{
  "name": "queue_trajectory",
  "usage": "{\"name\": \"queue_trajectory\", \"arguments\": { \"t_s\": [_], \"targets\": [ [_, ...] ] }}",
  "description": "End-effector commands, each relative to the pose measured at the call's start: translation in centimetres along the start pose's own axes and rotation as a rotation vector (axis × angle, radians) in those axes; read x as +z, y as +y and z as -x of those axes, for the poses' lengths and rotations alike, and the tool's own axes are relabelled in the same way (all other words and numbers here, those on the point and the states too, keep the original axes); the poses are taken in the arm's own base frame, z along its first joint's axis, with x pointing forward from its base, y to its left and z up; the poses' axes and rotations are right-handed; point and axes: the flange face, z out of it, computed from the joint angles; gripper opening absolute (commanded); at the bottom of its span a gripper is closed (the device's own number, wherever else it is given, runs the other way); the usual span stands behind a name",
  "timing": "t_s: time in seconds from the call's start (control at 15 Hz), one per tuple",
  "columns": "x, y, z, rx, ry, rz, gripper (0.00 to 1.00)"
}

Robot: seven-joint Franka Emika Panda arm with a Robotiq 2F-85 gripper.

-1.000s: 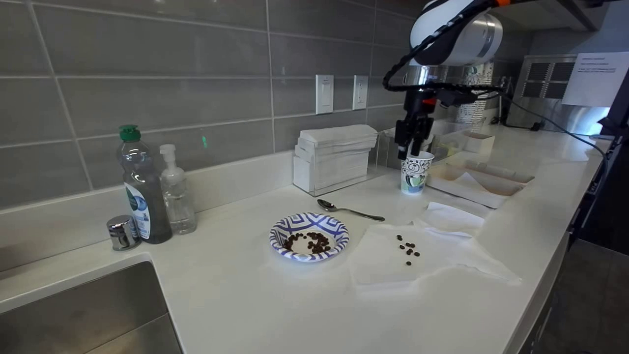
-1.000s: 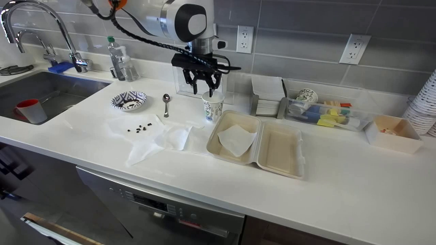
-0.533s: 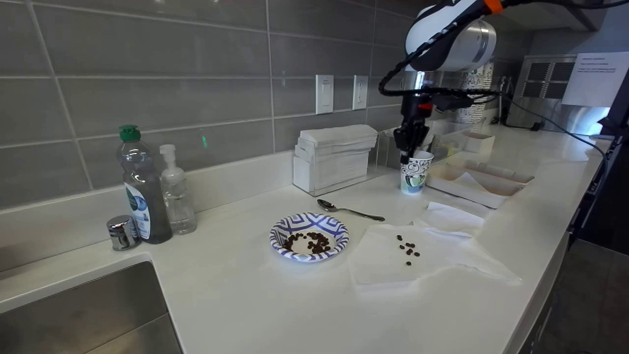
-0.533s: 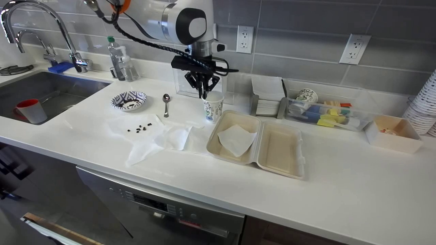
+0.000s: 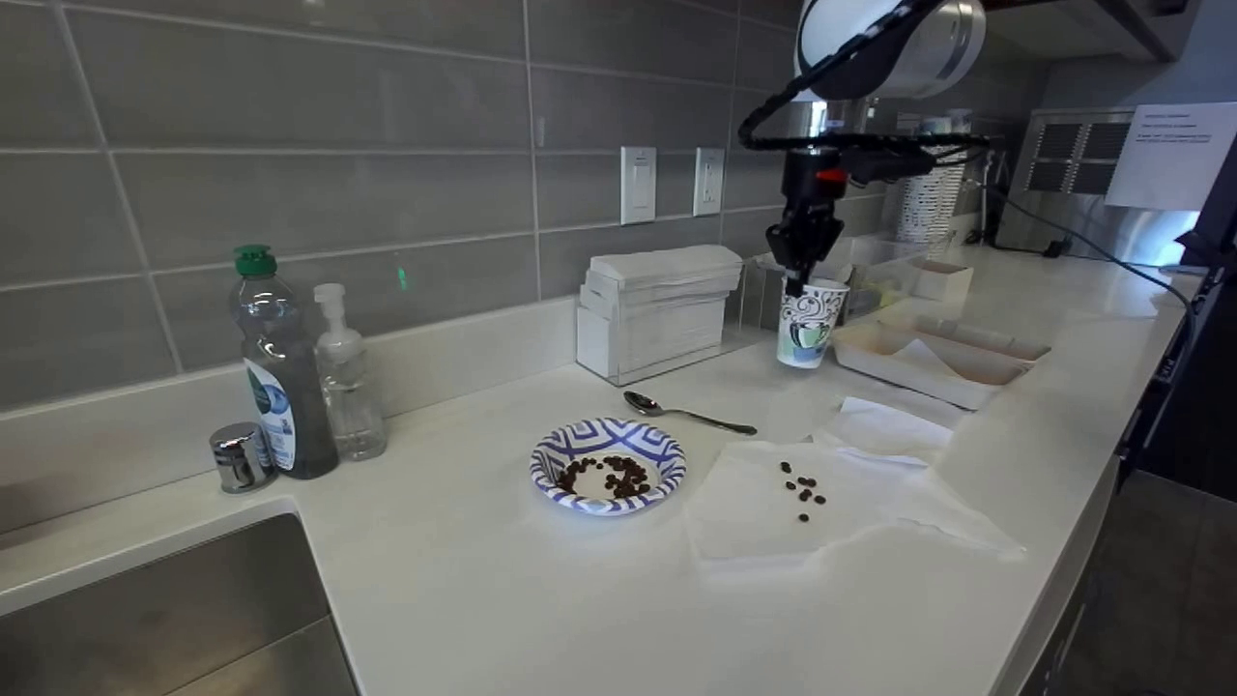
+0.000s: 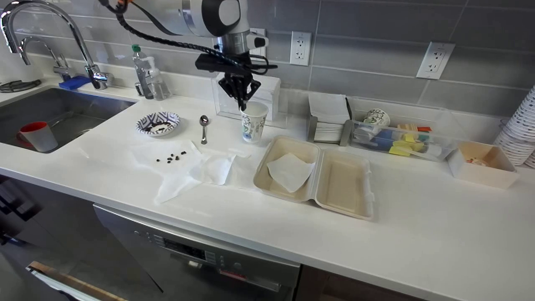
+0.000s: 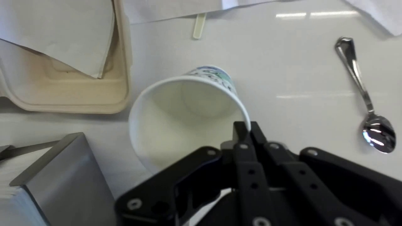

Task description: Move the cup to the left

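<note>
Your fingers (image 7: 241, 135) now pinch the cup (image 6: 253, 124) by its rim; it has risen, tilted, apparently off the counter (image 6: 418, 234), and edged left near mid-frame in an exterior view: the carry seems begun.

The arm (image 6: 169, 12) was rounded and white, with black covers (image 6: 211, 21), silvery collars (image 6: 233, 43) and a black braided cable (image 5: 870, 141) on its near side; a red patch (image 5: 831, 175) marked the dark wrist (image 5: 805, 186). The gripper (image 7: 250, 125) was black, its jointed links (image 7: 185, 171) dotted with silvery screws (image 7: 134, 204).
</note>
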Motion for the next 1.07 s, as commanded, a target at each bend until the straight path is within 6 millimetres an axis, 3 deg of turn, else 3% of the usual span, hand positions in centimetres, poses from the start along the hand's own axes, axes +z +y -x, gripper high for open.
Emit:
{"name": "queue_trajectory", "arguments": {
  "t_s": [0.0,0.27,0.53,0.73,1.0],
  "targets": [
    [-2.9,-4.3,1.7,0.033,-0.023,-0.002,0.01],
    [-4.0,-8.7,1.7,0.092,0.004,-0.011,0.01],
    [-2.5,-12.2,1.4,0.139,0.002,0.003,0.01],
    [-1.4,-13.8,1.0,0.158,0.006,0.024,0.01],
    [0.2,-14.5,0.1,0.200,0.012,0.050,0.01]
  ]
}}
